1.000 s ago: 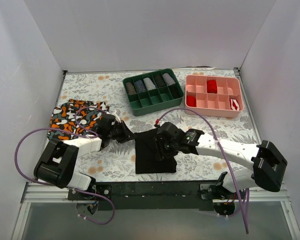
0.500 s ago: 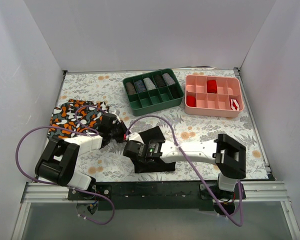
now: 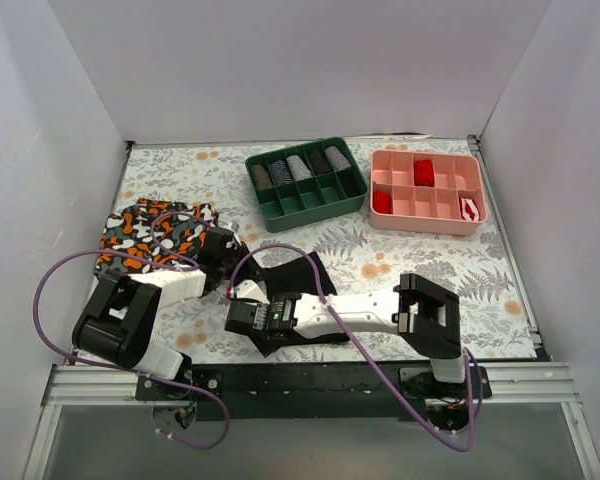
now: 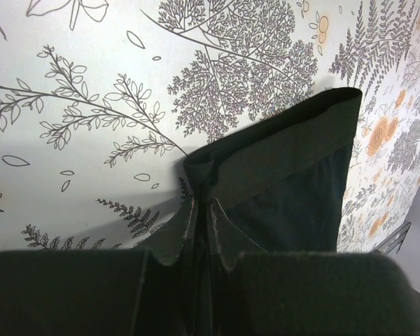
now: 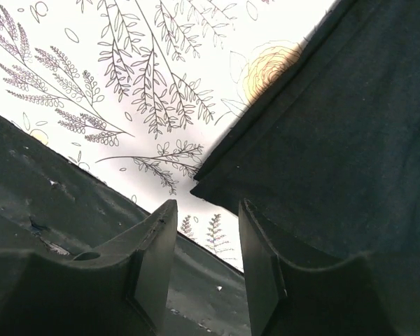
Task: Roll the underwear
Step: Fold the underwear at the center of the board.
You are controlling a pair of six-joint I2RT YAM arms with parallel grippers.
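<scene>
We see the black underwear [image 3: 302, 275] lying on the floral worktop [image 3: 430, 270] near its front edge, left of the middle. Its long axis seems to run roughly near to far, with the far end leaning right, though the right arm hides its middle. In the left wrist view the banded edge [image 4: 280, 140] slants up to the right. The left pincer [image 3: 242, 265] is pinching the garment's far-left corner, its fingers [image 4: 185, 224] pressed onto a fold. The right pincer [image 3: 234, 321] sits at the near-left corner with its fingers [image 5: 154, 259] spread, and the cloth's corner [image 5: 336, 140] is just beyond the gap.

A second ago the right pincer hovered over the garment's middle and the cloth lay as a flatter rectangle. Since then the right arm has swung left across it, while the left pincer has barely moved
</scene>
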